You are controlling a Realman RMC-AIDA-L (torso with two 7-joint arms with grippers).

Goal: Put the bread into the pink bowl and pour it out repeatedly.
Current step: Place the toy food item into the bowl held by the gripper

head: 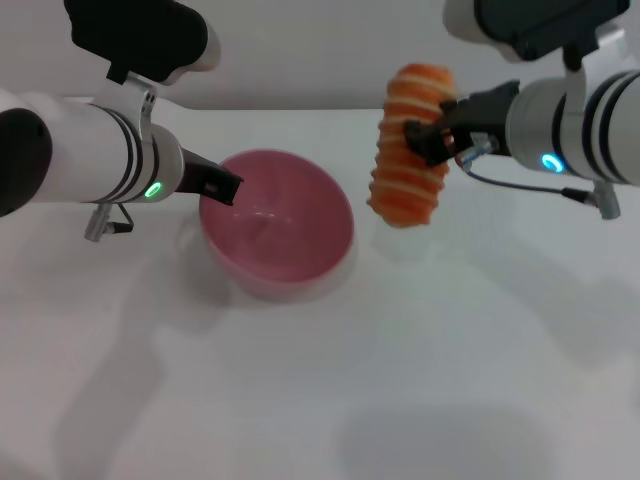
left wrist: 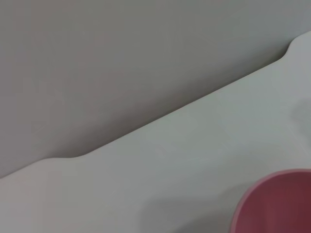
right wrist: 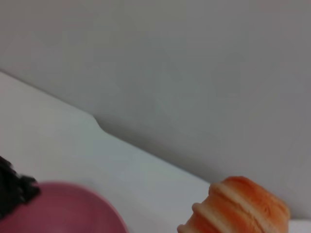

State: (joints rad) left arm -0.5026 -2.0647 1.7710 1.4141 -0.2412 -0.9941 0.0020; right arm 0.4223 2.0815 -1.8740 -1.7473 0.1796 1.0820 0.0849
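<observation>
My right jaws [head: 425, 135] grip the ridged orange-and-cream striped bread loaf [head: 408, 150] mid-length, clear of the white surface [head: 400, 380] and beside the glossy pink round bowl [head: 278, 225] whose rim my left jaws [head: 222, 187] pinch, so releasing here would probably drop it outside the rim.

white arms with black bands, green and blue lights, black grippers.

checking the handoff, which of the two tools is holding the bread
The right tool: it grips the striped bread in the air, beside the pink bowl. The left tool sits at the bowl's rim, no bread in it.
</observation>
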